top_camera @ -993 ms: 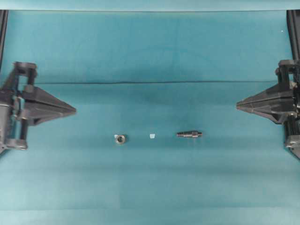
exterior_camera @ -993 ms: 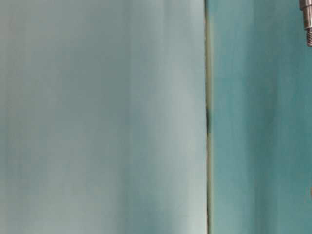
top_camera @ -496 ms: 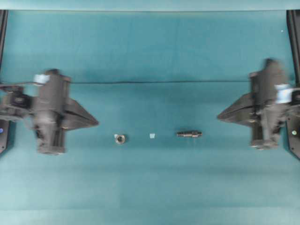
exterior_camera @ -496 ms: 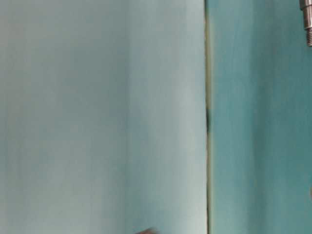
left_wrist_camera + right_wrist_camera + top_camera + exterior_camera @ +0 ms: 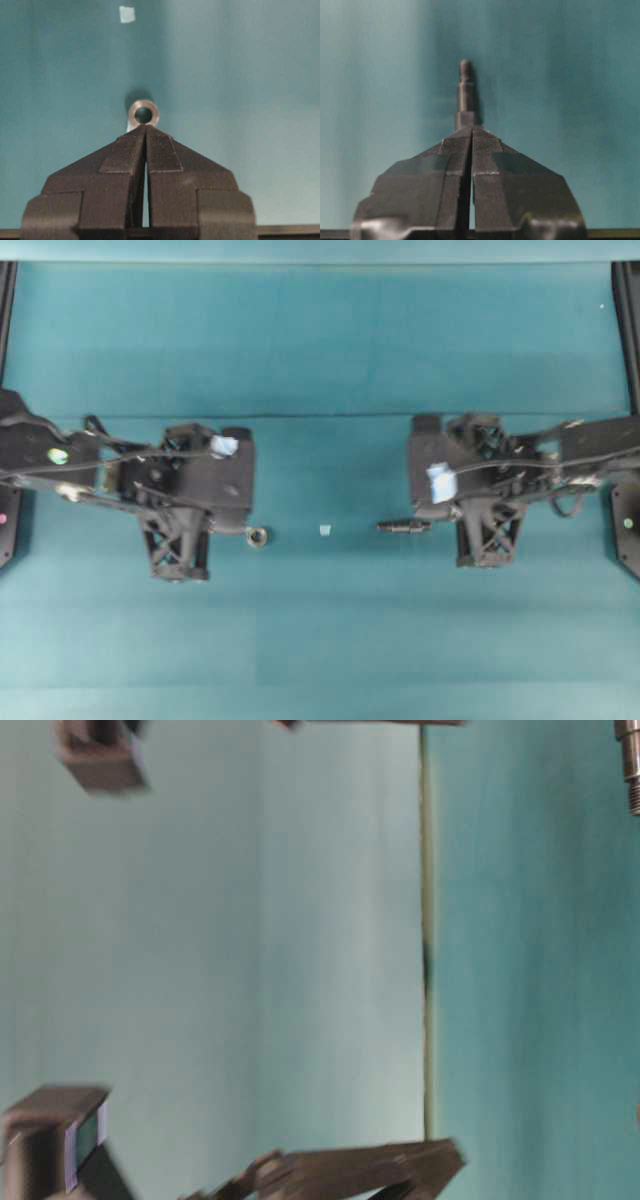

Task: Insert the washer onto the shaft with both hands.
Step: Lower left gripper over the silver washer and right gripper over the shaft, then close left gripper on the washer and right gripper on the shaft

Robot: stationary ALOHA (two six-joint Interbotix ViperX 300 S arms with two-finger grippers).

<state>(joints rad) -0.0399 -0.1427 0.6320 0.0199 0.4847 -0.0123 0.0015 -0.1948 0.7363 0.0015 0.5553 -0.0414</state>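
Observation:
The washer (image 5: 257,536), a small silvery ring, lies flat on the teal cloth left of centre. In the left wrist view the washer (image 5: 143,112) sits just beyond the tips of my left gripper (image 5: 145,128), which is shut and empty. The shaft (image 5: 403,526), a dark stepped pin, lies on its side right of centre, threaded end pointing left. In the right wrist view the shaft (image 5: 465,95) runs straight away from my right gripper (image 5: 471,129), also shut and empty, whose tips cover its near end. Neither gripper touches its part.
A small white scrap (image 5: 324,530) lies between washer and shaft, also visible as the scrap (image 5: 127,14) beyond the washer. A fold line (image 5: 320,417) crosses the cloth behind both arms. Black frame rails (image 5: 8,300) stand at the left and right edges.
Both arms have swung in from the table's sides towards the middle, the left one over the washer and the right one over the shaft. Both grippers stayed shut; the parts have not moved.

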